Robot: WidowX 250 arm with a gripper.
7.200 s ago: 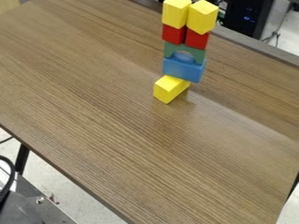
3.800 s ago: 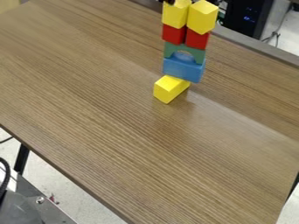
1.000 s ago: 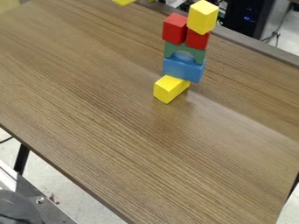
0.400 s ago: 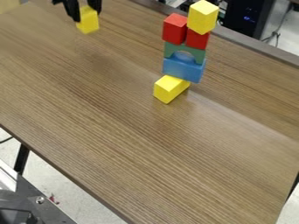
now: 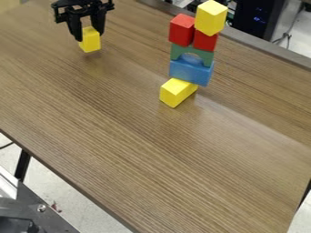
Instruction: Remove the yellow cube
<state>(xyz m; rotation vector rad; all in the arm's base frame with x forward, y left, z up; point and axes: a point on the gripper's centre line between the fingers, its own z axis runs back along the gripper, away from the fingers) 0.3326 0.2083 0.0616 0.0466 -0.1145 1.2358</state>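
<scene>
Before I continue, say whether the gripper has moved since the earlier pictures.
Yes. From above the left red cube, the gripper has moved leftward across the view, and it holds a yellow cube.

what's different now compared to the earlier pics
The gripper took hold of the left yellow cube from the top of the tower, carried it off to the left and then brought it lower over the table. The left red block is now bare on top. The rest of the tower and the yellow block at its foot stayed put.
</scene>
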